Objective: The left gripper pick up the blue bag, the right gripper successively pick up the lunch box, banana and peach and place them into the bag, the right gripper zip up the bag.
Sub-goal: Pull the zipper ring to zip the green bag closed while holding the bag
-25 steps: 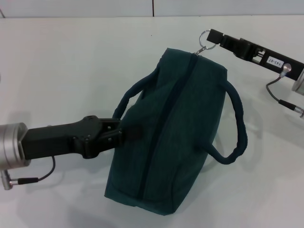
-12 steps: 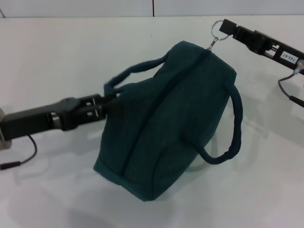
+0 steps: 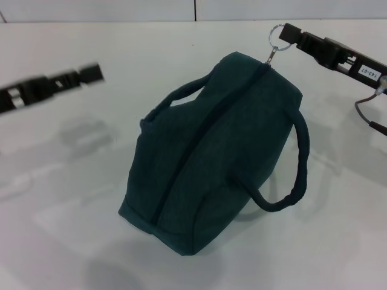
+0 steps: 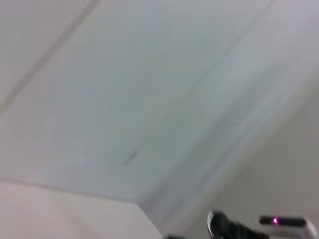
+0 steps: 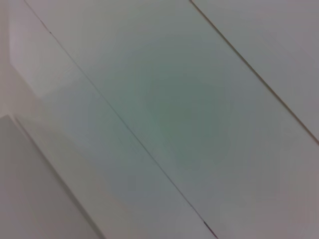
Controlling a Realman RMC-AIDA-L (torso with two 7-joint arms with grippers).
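The blue bag (image 3: 211, 151) stands tilted on the white table (image 3: 72, 199), its zipper line closed along the top and both loop handles loose. My right gripper (image 3: 286, 34) is at the bag's far end, shut on the metal ring zipper pull (image 3: 276, 35). My left gripper (image 3: 89, 73) is blurred, off to the left of the bag, apart from it and holding nothing. The lunch box, the banana and the peach are not in view. The wrist views show mostly pale panels.
The table's far edge meets a pale wall (image 3: 121, 9). A cable (image 3: 366, 106) hangs from the right arm near the table's right side. A dark object (image 4: 234, 229) shows at the edge of the left wrist view.
My left gripper let go of the bag's near handle and drew away to the left. The bag tilted and shifted, then settled. My right gripper stays on the zipper ring.
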